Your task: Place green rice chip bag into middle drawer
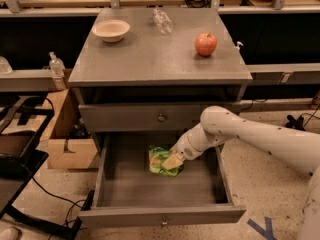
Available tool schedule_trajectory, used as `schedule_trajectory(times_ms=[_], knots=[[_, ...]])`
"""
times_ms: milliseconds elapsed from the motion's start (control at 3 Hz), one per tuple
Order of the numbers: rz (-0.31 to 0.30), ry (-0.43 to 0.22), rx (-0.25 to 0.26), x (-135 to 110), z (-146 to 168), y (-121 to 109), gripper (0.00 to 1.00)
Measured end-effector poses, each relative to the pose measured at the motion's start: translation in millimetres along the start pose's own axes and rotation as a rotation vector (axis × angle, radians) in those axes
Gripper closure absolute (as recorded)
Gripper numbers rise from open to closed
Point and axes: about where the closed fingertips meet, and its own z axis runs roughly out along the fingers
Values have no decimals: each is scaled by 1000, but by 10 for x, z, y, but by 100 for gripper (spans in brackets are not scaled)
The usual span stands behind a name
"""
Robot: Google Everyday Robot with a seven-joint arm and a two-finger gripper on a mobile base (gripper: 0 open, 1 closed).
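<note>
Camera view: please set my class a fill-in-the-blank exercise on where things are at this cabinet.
1. The middle drawer is pulled ____.
2. The green rice chip bag lies ____ the middle drawer.
3. The gripper is down in that drawer, at the ____.
4. The apple stands on the cabinet top, right of the white ____.
Missing words: open; inside; bag; bowl.

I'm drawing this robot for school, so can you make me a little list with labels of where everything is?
claw: down inside the open drawer, at the bag's right side
green rice chip bag: lying on the drawer floor, towards the back
middle drawer: pulled out, open
upper drawer: closed
apple: on the cabinet top, right side
bowl: on the cabinet top, back left
clear bottle: lying down at the back of the cabinet top
</note>
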Motion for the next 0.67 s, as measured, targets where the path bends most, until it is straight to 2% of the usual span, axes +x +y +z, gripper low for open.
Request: schedule_trajectory(times_ms=[333, 667], knots=[[-1, 1, -4, 1, 19, 10, 5], [-1, 2, -6, 2, 29, 16, 0]])
